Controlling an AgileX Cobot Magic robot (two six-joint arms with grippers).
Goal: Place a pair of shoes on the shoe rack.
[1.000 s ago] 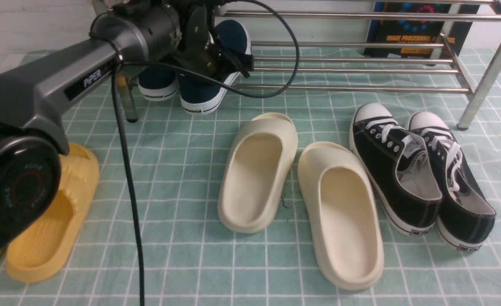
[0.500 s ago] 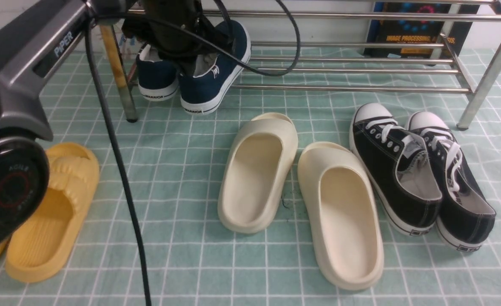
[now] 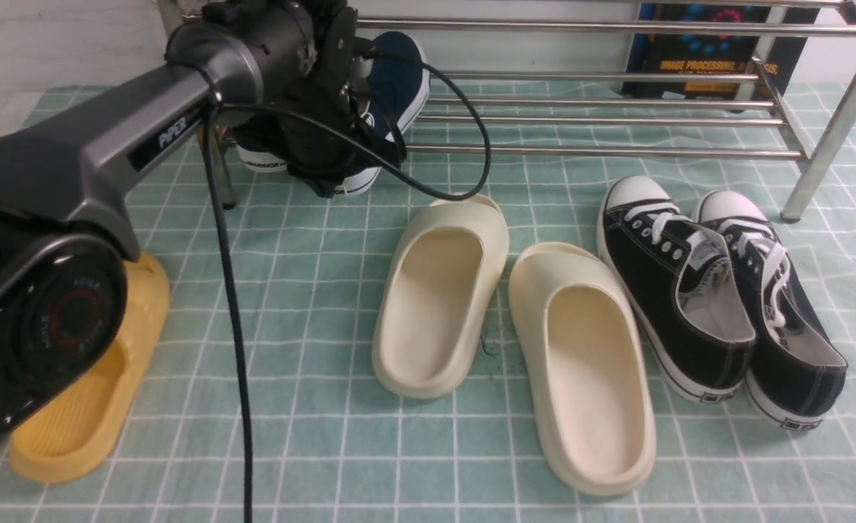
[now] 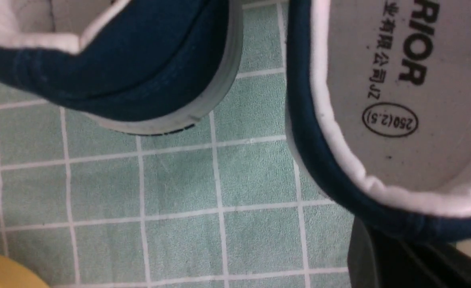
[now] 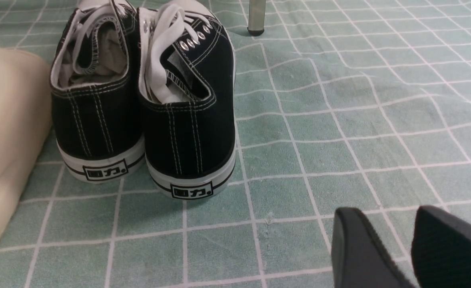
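Observation:
Two navy slip-on shoes lie at the left end of the silver shoe rack (image 3: 602, 151), toes on its low bars and heels toward me. The right shoe (image 3: 399, 69) shows its grey insole (image 4: 411, 120) in the left wrist view. The left shoe (image 3: 259, 161) sits beside it (image 4: 139, 72). My left gripper (image 3: 326, 181) is shut, its dark fingers (image 4: 403, 264) right against the back of the right shoe's heel, with nothing between them. My right gripper (image 5: 391, 216) hovers open over the cloth behind the black sneakers and is out of the front view.
Two cream slides (image 3: 439, 298) (image 3: 584, 370) lie mid-cloth. A pair of black lace-up sneakers (image 3: 671, 290) (image 5: 139, 100) is at the right by a rack leg (image 5: 256, 16). A yellow slide (image 3: 86, 407) lies under my left arm. A dark book (image 3: 711, 58) stands behind the rack.
The left arm rose above the navy shoes half a second ago and has come back down behind the right shoe's heel. Its jaws stayed shut, and the shoes lie about where they were.

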